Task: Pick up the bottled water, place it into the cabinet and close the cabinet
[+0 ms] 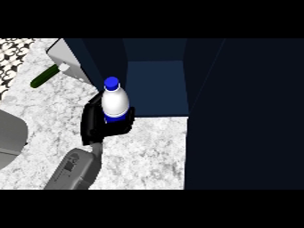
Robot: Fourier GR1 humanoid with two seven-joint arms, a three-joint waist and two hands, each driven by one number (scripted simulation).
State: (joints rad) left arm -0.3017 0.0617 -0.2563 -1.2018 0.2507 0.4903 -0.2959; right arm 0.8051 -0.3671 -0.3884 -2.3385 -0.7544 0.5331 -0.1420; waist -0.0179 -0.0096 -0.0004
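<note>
The bottled water (115, 100), white with a blue cap, stands upright in my left hand (95, 127), whose black fingers are curled round its lower half. Hand and bottle hover over the marble counter, just in front of the left edge of the open cabinet (158, 84), a dark blue box with a lighter blue floor inside. The bottle's cap overlaps the cabinet's left wall. A large dark blue panel (253, 116), seemingly the cabinet's door, fills the right side of the view. My right hand does not show.
A green cucumber-like vegetable (45, 76) lies on the counter left of the cabinet, next to a pale grey box-like object. A grey rounded object (2, 138) sits at the left edge. Patterned tiles (3, 62) cover the far left corner.
</note>
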